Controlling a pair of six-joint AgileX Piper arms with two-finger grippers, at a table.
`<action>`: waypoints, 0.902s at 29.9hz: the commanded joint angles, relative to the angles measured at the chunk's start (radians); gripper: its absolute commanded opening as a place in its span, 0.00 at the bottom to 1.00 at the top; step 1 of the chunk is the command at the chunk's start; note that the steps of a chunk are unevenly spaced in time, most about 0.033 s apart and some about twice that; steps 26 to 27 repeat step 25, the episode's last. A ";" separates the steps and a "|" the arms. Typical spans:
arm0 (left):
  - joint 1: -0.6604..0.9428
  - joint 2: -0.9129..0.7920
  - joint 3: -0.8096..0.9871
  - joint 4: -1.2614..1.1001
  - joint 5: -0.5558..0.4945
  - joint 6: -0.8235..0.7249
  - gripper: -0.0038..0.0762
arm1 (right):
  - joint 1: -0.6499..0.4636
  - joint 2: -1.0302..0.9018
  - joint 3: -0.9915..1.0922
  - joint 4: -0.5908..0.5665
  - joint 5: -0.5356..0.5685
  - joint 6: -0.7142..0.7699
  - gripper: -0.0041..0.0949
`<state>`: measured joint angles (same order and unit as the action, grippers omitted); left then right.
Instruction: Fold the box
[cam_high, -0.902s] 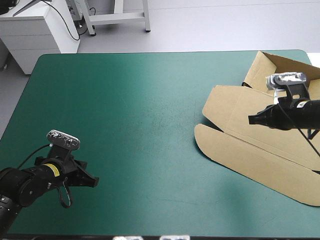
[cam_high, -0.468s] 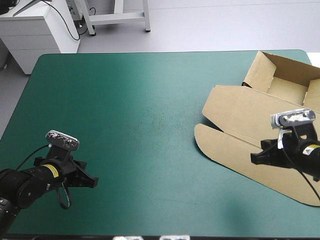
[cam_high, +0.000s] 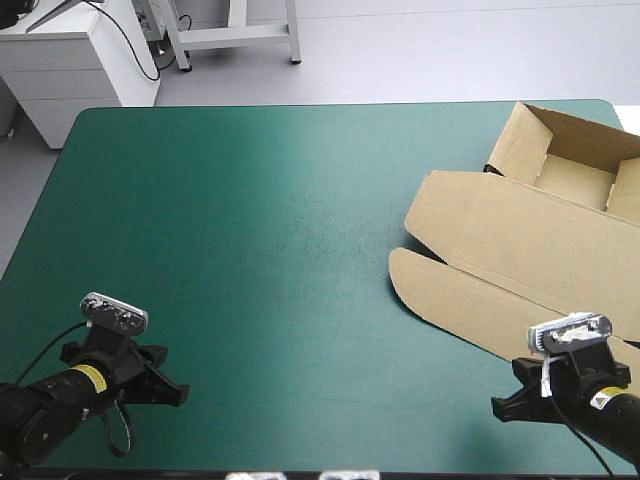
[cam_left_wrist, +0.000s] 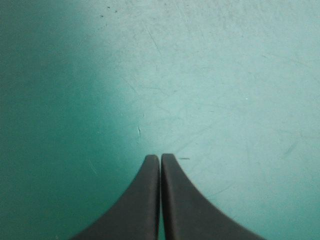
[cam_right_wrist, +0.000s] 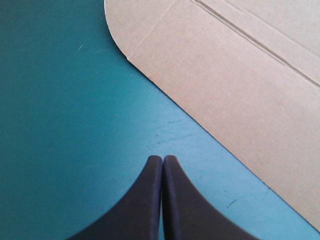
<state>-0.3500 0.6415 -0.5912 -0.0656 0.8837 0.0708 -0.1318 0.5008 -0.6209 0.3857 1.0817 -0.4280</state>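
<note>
While both arms sit low near the bottom of the frame, the brown box (cam_high: 520, 250) lies on the right side of the table (cam_high: 250, 200). Its far part, in the upper right corner of the frame, is an open tray with short walls standing up. Its lid lies flat on the teal-green cover and runs down toward the lower right of the frame. The long front flap of the lid has a round corner that points at the middle of the table.

The left gripper (cam_high: 178, 393) is in the lower left of the frame, well apart from the box. Its black jaws are pressed together into one point, with nothing between them. The left wrist view shows only bare teal-green cover with thin scratches ahead of it.

The right gripper (cam_high: 525, 408) is in the lower right of the frame, near the front edge of the flat lid but not touching it. Its jaws are also pressed together and hold nothing. In the right wrist view, the round corner and straight edge of the flap lie ahead of the jaws, with a strip of bare cover between.
</note>
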 joint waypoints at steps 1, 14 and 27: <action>0.002 -0.018 -0.005 -0.048 -0.046 -0.001 0.04 | 0.001 -0.060 0.033 0.021 -0.046 -0.011 0.03; 0.002 -0.022 0.083 -0.108 -0.005 -0.001 0.04 | 0.001 -0.191 0.120 0.023 -0.087 -0.020 0.03; 0.002 -0.022 0.083 -0.126 -0.002 -0.001 0.04 | 0.040 -0.191 0.120 0.025 -0.082 -0.018 0.03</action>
